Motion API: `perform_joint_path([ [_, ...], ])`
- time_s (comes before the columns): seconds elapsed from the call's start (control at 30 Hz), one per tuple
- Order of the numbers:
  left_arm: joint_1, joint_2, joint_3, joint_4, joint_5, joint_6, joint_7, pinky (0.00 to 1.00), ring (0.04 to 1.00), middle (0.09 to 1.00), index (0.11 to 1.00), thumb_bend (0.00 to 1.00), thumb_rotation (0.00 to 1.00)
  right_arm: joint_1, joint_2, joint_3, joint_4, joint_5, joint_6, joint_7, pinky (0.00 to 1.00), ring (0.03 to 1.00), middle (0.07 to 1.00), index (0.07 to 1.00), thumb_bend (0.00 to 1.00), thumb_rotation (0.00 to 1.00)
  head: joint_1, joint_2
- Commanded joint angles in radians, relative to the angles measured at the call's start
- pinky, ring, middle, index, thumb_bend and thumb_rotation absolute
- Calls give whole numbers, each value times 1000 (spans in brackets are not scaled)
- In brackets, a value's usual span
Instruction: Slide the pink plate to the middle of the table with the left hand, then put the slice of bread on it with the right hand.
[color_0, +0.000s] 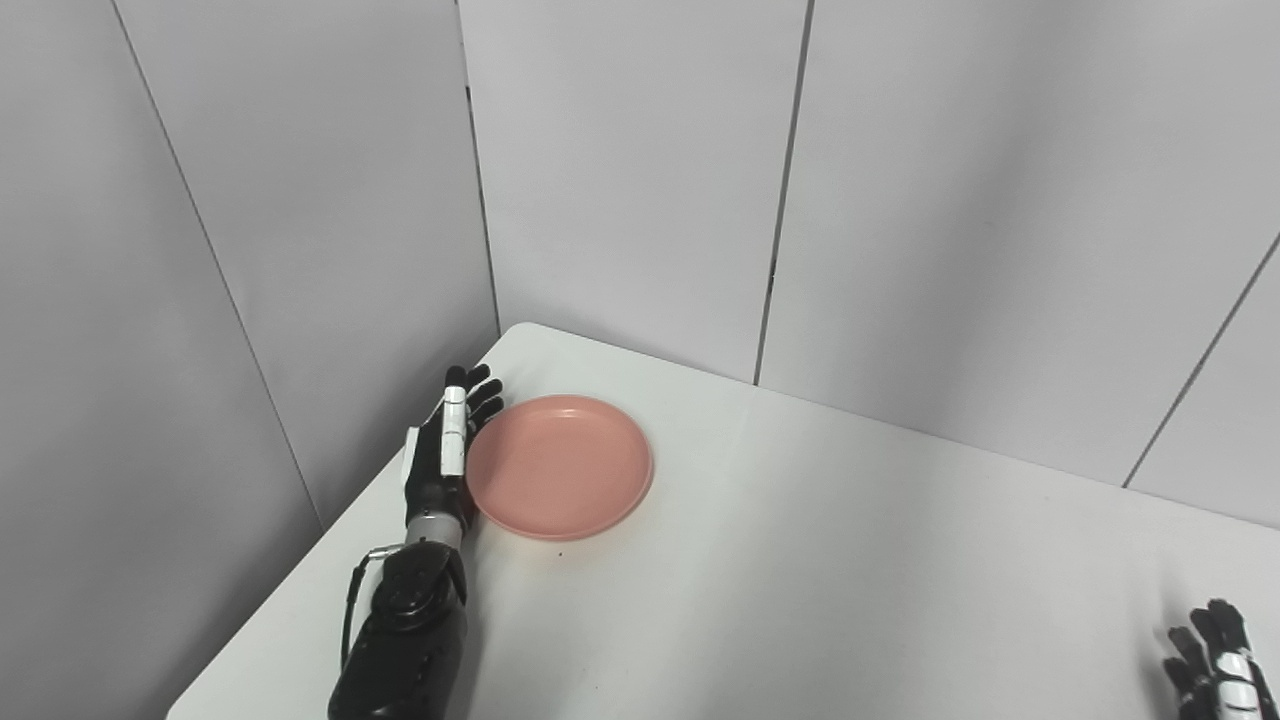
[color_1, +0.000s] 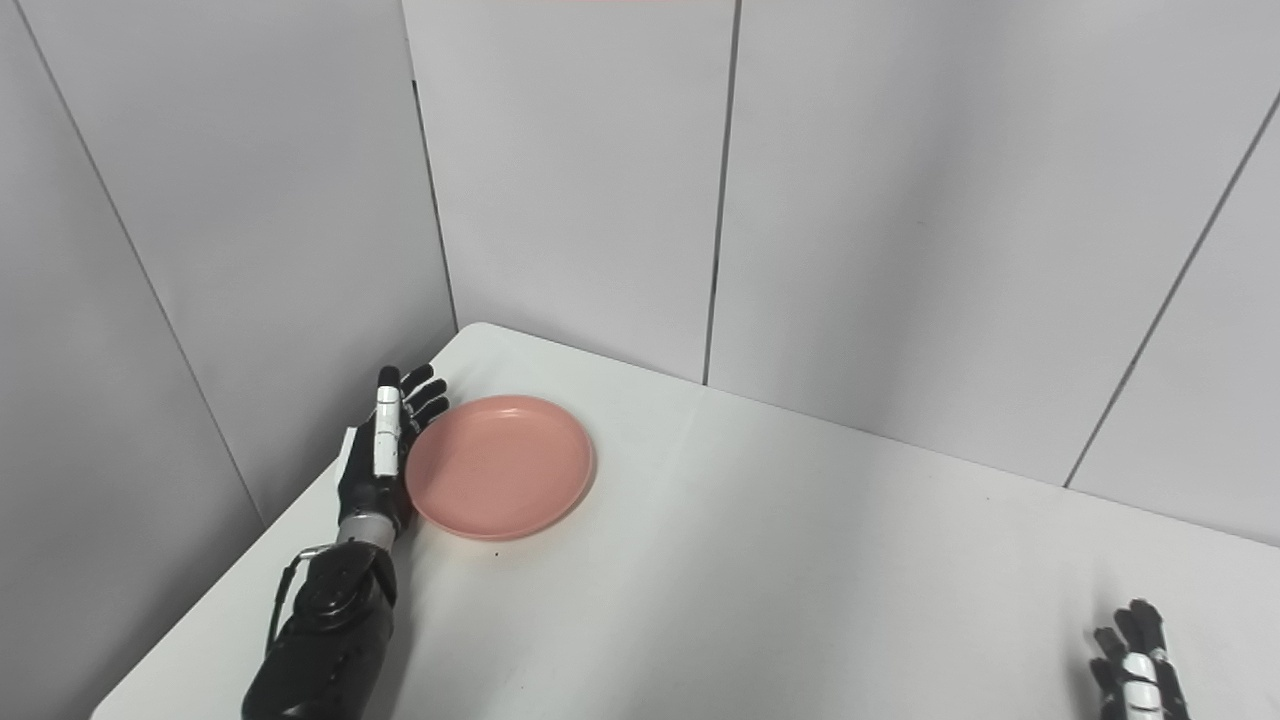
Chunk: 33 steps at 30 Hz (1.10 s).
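Lowest in both views, the right hand (color_0: 1220, 665) is entering at the bottom right corner, well apart from everything else. Only its upper part is showing: black fingers with white segments, pointing up and slightly spread. Whether it is holding anything below the picture edge cannot be told.

Nearer the left edge, the left forearm (color_0: 405, 640) is lying along the table (color_0: 850, 580), running from the bottom edge up toward the far left corner. Its black casing is sitting close to the left table edge.

Beyond the wrist, the left hand (color_0: 445, 450) is standing on edge with fingers (color_0: 478, 392) extended and fanned slightly apart, pointing away from the camera. It is holding nothing. Its palm side is facing the plate (color_0: 560, 465) and is touching, or sitting just beside, the left rim; exact contact cannot be told.

Pink and round, the plate is resting flat on the white table, near the far left corner and left of the table's middle. Nothing is lying on it.

Farthest back, grey wall panels (color_0: 640, 170) are enclosing the table on the left and rear sides.
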Motion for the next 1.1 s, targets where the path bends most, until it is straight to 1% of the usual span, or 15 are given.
perform_joint_path([
  [0.0,-32,8,-9,-13,0,-6,-23,866,844,827,789,885,1000,-9,-2,-2,-20,2,-31,0,1000,975,988,976,627,846,1,1],
  [0.13,-37,-6,-15,-12,-27,-11,-52,852,832,835,800,881,1000,-11,-2,-3,-16,0,-28,-3,1000,979,988,979,637,843,1,1],
  [0.2,-39,-14,-26,-10,-24,-15,-58,818,814,811,780,889,1000,-10,0,-3,-20,1,-24,-4,1000,983,991,983,634,840,-6,2],
  [0.27,-39,-23,-40,-11,-20,-14,-67,806,809,806,780,882,1000,-11,-1,-3,-15,1,-27,-3,1000,982,992,984,632,839,-6,2],
  [0.33,-39,-30,-49,-15,-16,-14,-70,806,808,806,782,873,1000,-11,-1,-2,-15,-1,-27,-4,1000,982,993,985,634,840,-13,5],
  [0.47,-41,-62,-72,-10,-24,-13,-100,821,813,809,786,875,993,-9,2,-1,-23,-2,-20,-8,1000,982,992,983,646,835,-19,8],
  [0.57,-47,-89,-84,-9,-25,4,-106,823,812,811,785,869,987,-9,2,-1,-24,-4,-19,-9,1000,983,991,984,653,836,-21,9],
  [0.63,-50,-101,-94,-4,-29,13,-118,838,821,818,790,870,992,-9,4,0,-27,-7,-16,-11,1000,986,992,985,659,839,-26,12],
  [0.7,-51,-112,-99,-1,-37,21,-131,850,832,826,796,889,980,-9,7,-1,-30,-6,-13,-13,1000,988,994,986,668,834,-29,14],
  [0.8,-53,-124,-99,2,-44,31,-144,859,841,830,802,892,967,-10,9,-2,-30,-2,-13,-13,1000,989,995,989,669,827,-32,14],
  [0.93,-60,-151,-118,43,-39,-6,-168,865,845,829,801,885,991,-13,7,-2,-18,-7,-23,-13,1000,990,996,993,683,839,-38,17],
  [1.07,-59,-172,-144,63,-31,-28,-186,872,852,834,801,885,1000,-13,8,-2,-26,-8,-11,-16,1000,998,1000,1000,692,838,-60,24],
])
